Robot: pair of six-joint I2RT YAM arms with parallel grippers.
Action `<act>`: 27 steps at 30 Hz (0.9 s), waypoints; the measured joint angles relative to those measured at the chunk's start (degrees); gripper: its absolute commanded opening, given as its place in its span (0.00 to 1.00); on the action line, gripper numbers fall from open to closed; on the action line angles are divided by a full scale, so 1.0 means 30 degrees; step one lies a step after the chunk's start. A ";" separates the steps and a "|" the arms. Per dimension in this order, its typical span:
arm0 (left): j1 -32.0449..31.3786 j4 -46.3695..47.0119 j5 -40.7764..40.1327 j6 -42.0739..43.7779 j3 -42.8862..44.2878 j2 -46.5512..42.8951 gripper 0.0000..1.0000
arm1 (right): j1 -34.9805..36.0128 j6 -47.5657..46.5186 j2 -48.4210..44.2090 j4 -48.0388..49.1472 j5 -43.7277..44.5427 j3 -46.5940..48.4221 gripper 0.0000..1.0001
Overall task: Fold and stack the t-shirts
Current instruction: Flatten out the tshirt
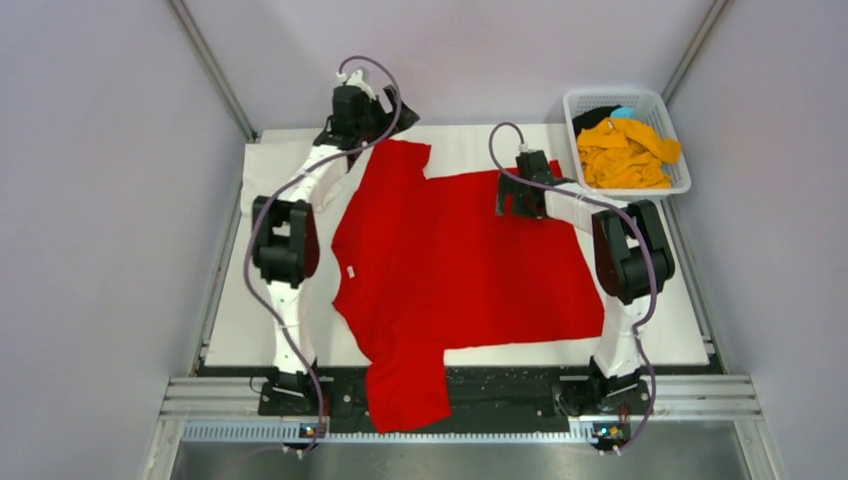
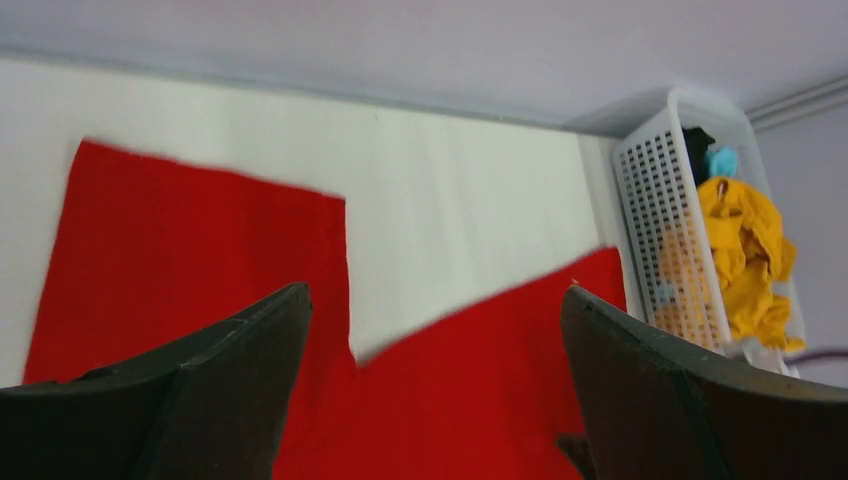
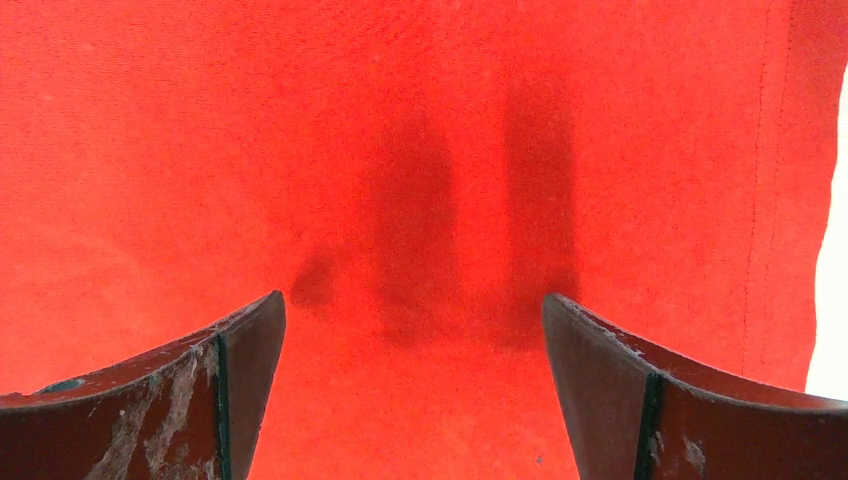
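Note:
A bright red t-shirt (image 1: 450, 260) lies spread flat on the white table (image 1: 240, 320), one sleeve at the far left and the other hanging over the near edge. My left gripper (image 1: 362, 118) is open and empty above the far sleeve (image 2: 190, 250). My right gripper (image 1: 520, 195) is open and empty just above the shirt's far edge; red cloth (image 3: 420, 180) fills its view. An orange-yellow t-shirt (image 1: 625, 152) lies crumpled in the white basket (image 1: 678, 185), with black cloth (image 1: 595, 116) behind it. It also shows in the left wrist view (image 2: 745, 250). A folded white t-shirt lies at the table's far left.
The white lattice basket (image 2: 650, 190) stands at the table's far right corner, with something light blue (image 1: 623, 112) in it. Grey walls and metal rails enclose the table. A black strip and metal rail run along the near edge.

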 measured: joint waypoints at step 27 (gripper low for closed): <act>-0.0073 -0.6178 -0.2994 0.1042 -1.2990 -0.6674 0.99 | -0.0707 0.2878 -0.4306 0.0117 0.2361 -0.5748 0.99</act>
